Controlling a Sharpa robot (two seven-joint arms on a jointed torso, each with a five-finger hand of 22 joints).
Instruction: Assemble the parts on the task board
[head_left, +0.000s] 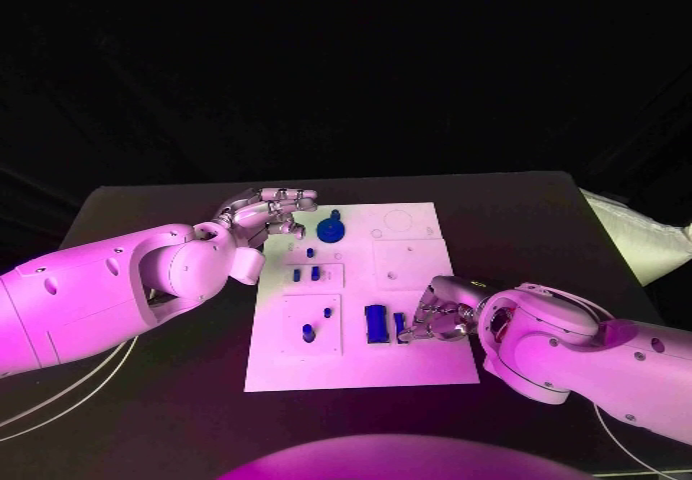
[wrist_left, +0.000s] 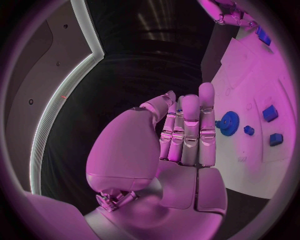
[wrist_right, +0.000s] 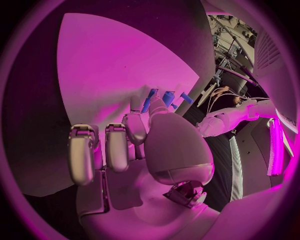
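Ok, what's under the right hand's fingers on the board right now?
The right hand hovers over the task board beside two upright blue bars. Its fingertips hang over the nearer one. Whatever lies beneath its palm is covered.

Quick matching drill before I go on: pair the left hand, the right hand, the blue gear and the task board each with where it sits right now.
Things:
1. left hand
2. right hand
3. blue gear
4. task board

Places:
A. middle of the black table
B. at the board's far left corner, fingers stretched together
C. on the far part of the board
D. at the board's near right side, fingers at the long blue pieces

Pairs: 1-B, 2-D, 3-C, 4-A
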